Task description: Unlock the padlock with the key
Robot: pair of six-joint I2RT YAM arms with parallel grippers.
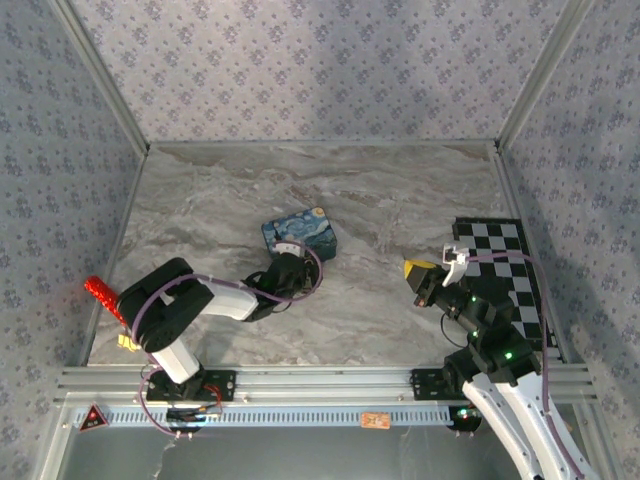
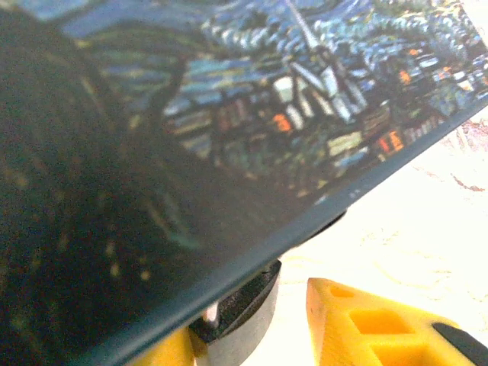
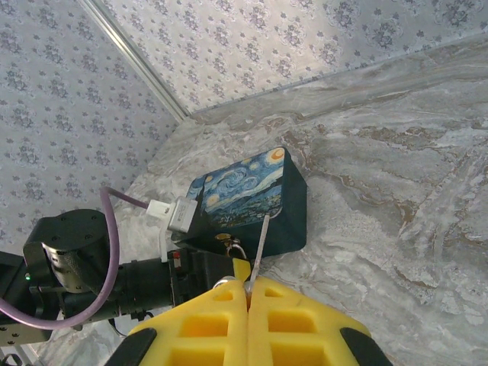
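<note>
In the left wrist view the small black padlock (image 2: 242,309), with a pale metal bit on its end, sits tucked under the lower edge of the blue starry-night box (image 2: 252,114). My left gripper (image 2: 252,339) is open around it. The padlock rests against the left yellow finger (image 2: 164,352), and a strip of table shows between it and the right finger (image 2: 374,328). From above, that gripper (image 1: 287,268) is at the box's (image 1: 300,232) near side. My right gripper (image 3: 248,288) is shut on the key (image 3: 260,242), whose thin blade points at the box (image 3: 244,191) from a distance. It hangs right of centre (image 1: 422,272).
A black-and-white checkered board (image 1: 505,270) lies at the table's right edge, under the right arm. A red-handled tool (image 1: 102,293) sits at the left edge by the left arm's base. Patterned walls close three sides. Bare marble lies between the two grippers.
</note>
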